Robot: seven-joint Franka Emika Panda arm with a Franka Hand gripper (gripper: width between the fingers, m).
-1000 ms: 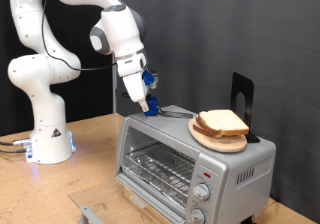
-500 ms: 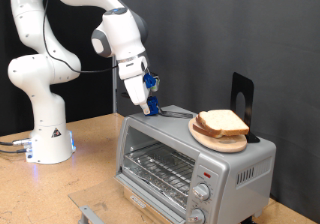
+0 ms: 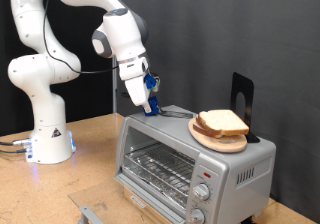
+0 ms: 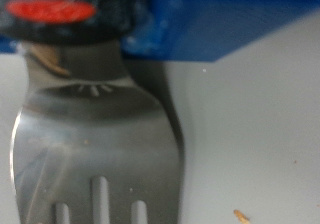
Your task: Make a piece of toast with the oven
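My tool [image 3: 150,106] hangs over the back corner of the oven [image 3: 190,159], on the exterior view's left side of the oven's top. Blue parts sit at its tip, right down at the oven's top surface. In the wrist view a metal spatula [image 4: 95,154] with slots in its blade fills most of the picture, lying flat on a pale grey surface, with a blue block [image 4: 215,24] and a red-and-black piece just behind its neck. I cannot tell whether my tool is clenched on the spatula or released; the fingers themselves do not show clearly in either view.

Two stacked slices of toast [image 3: 222,123] lie on a round wooden plate [image 3: 218,139] on top of the oven, toward the exterior view's right of my tool and apart from it. The top one looks pale, with a light-brown crust. A dark handle-like shape lies on the oven top between my tool and the plate. Behind the plate stands a black upright stand [image 3: 242,99].

The oven's glass door is open, the wire rack visible inside, and two round knobs and a red light sit on its front panel. The oven rests on the wooden bench [image 3: 60,189].

Compared with half a second ago, nothing has visibly shifted: my tool, the toast and the plate are where they were.
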